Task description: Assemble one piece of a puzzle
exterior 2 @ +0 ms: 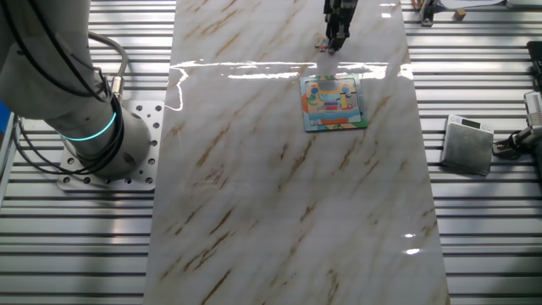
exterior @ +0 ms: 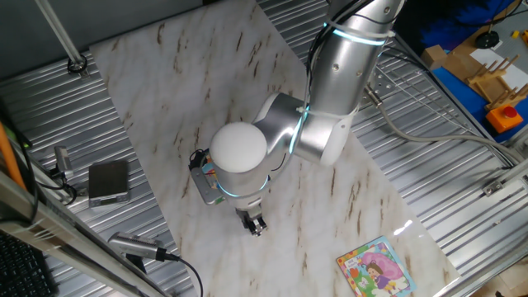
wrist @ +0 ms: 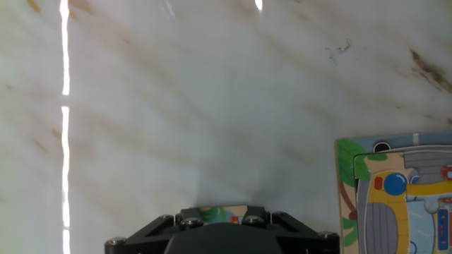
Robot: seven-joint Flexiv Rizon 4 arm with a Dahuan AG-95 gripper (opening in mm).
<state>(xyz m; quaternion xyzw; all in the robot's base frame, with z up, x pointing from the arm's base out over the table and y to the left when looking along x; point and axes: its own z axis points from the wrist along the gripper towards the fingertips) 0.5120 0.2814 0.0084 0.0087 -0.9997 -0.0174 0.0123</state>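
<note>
Beside the puzzle, the gripper pinches the piece, seemingly light, stiff, best edge-held.

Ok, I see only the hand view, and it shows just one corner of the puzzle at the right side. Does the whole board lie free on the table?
Observer: Yes. In the other fixed view the whole puzzle lies flat on the marble table with nothing on it. The gripper is off the board, past one edge.
Operator: Is there any other board on the table?
Observer: Yes. One fixed view shows a second puzzle, with a girl in a pink dress, near a table corner and apart from the arm.
Operator: And beside the marble?
Observer: A grey box sits on the ribbed metal next to it.
</note>
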